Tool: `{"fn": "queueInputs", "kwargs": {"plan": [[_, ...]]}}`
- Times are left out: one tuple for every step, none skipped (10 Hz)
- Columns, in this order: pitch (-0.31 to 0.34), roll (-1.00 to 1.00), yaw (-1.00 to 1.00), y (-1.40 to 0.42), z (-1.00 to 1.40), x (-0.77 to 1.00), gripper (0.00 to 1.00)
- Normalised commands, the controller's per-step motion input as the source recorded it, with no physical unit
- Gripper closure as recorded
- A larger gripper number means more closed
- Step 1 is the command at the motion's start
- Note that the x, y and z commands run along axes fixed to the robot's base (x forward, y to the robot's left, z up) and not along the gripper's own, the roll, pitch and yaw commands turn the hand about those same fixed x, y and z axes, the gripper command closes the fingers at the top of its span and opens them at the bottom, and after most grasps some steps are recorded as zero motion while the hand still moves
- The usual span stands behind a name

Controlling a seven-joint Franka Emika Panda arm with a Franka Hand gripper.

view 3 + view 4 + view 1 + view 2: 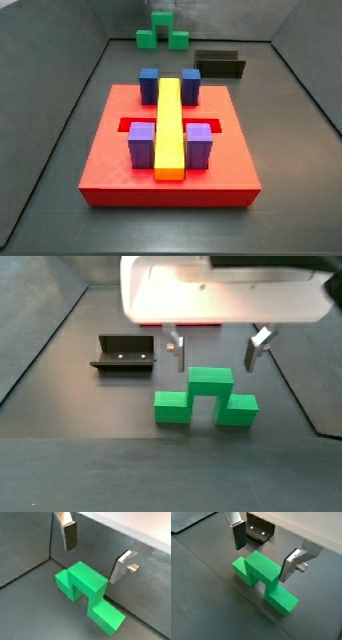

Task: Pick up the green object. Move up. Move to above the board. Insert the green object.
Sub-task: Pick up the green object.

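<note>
The green object (pixel 203 396) stands on the dark floor, its raised centre cube between two lower side cubes. It shows in both wrist views (pixel 87 592) (pixel 261 574) and far back in a side view (pixel 144 40). My gripper (pixel 214 351) hangs open just above it, one finger on each side of the centre cube and touching nothing (pixel 93 554) (pixel 264 554). The board (pixel 107 165) is a red slab carrying a long yellow bar (pixel 170 125), blue blocks (pixel 150 85) and purple blocks (pixel 142 145).
The fixture (pixel 123 354) (pixel 221 65) stands on the floor beside the green object, between it and the board (pixel 260 532). Grey walls enclose the floor on all sides.
</note>
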Motion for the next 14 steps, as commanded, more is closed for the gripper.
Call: {"fn": "queueInputs", "kwargs": {"plan": [[0.1, 0.0, 0.0, 0.0, -0.13, 0.41, 0.0], [0.091, 0.0, 0.0, 0.0, -0.22, 0.34, 0.0], [0.071, 0.0, 0.0, 0.0, -0.36, 0.23, 0.0], [0.043, 0.06, 0.0, 0.0, -0.61, 0.0, 0.0], [0.077, 0.02, 0.0, 0.0, -0.51, -0.29, 0.0], [0.099, 0.01, 0.0, 0.0, -0.26, -0.29, 0.0], [0.12, 0.01, 0.0, 0.0, 0.0, -0.06, 0.0], [0.163, 0.0, 0.0, 0.0, 0.26, 0.0, 0.0], [0.166, 0.0, 0.0, 0.0, 0.24, 0.0, 0.0], [0.18, 0.0, 0.0, 0.0, 0.46, 0.0, 0.0], [0.084, 0.12, 0.0, -0.07, -0.3, -0.12, 0.0], [0.03, 0.12, 0.0, -0.07, -0.47, -0.23, 0.0], [0.053, 0.15, 0.0, -0.06, -0.39, -0.33, 0.0], [0.053, 0.16, -0.01, -0.03, -0.35, -0.32, 0.0]]}}
